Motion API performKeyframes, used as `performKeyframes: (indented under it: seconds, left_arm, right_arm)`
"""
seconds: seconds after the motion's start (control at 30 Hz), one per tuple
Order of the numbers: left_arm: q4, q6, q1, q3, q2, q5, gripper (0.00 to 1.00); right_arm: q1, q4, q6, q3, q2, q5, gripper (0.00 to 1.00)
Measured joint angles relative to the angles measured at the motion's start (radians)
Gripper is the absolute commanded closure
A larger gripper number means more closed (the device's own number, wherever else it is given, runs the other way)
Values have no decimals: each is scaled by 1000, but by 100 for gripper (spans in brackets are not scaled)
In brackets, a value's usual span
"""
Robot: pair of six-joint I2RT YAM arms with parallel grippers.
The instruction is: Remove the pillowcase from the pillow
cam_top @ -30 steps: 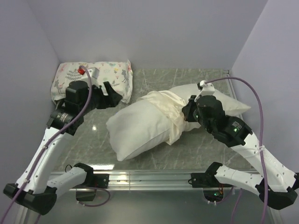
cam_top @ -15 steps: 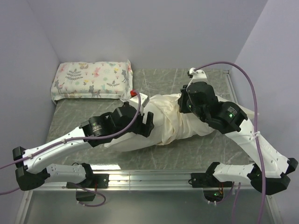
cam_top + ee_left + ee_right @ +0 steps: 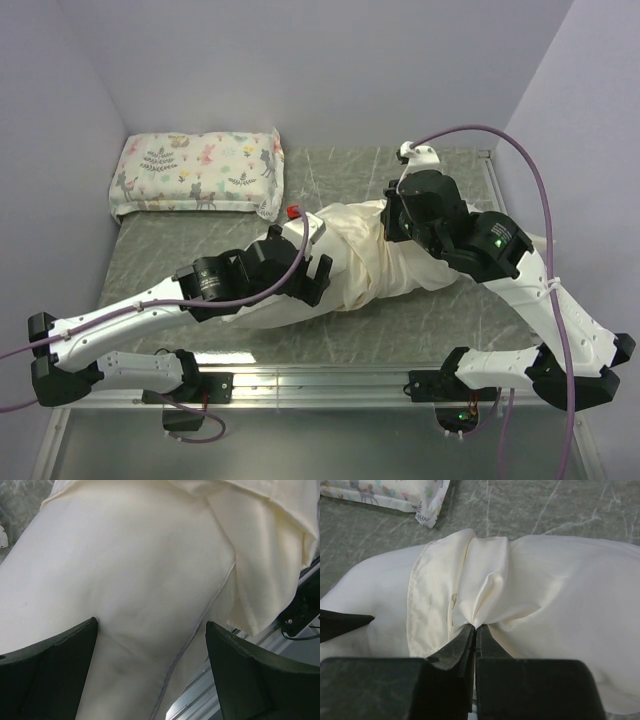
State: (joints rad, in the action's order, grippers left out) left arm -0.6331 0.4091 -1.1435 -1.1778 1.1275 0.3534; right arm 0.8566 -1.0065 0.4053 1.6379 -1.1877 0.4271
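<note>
The grey marbled table (image 3: 400, 325) carries the large white pillow (image 3: 365, 595), which lies across its middle; the cream pillowcase (image 3: 560, 590) covers the pillow's right portion, its hem bunched in a band around the middle, leaving the left end bare; a small floral animal-print pillow (image 3: 195, 170) lies in the far left corner, apart from the rest; the left pincer (image 3: 151, 625) hangs over the bare white end, fingers wide apart; the right pincer (image 3: 474, 628) is clamped on a raised fold of the pillowcase beside the hem.
</note>
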Motion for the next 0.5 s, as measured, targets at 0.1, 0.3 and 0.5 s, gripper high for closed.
performKeyframes:
  seconds: [0.1, 0.3, 0.5]
  left_arm:
    - [1, -9, -28, 7, 1, 2, 6]
    - [0, -26, -61, 19, 13, 13, 16]
    - [-50, 2, -80, -4, 127, 82, 100]
  right_arm:
    - [2, -9, -3, 0, 0, 2, 100]
    - [3, -14, -6, 0, 0, 2, 100]
    - [12, -35, -8, 13, 0, 1, 100]
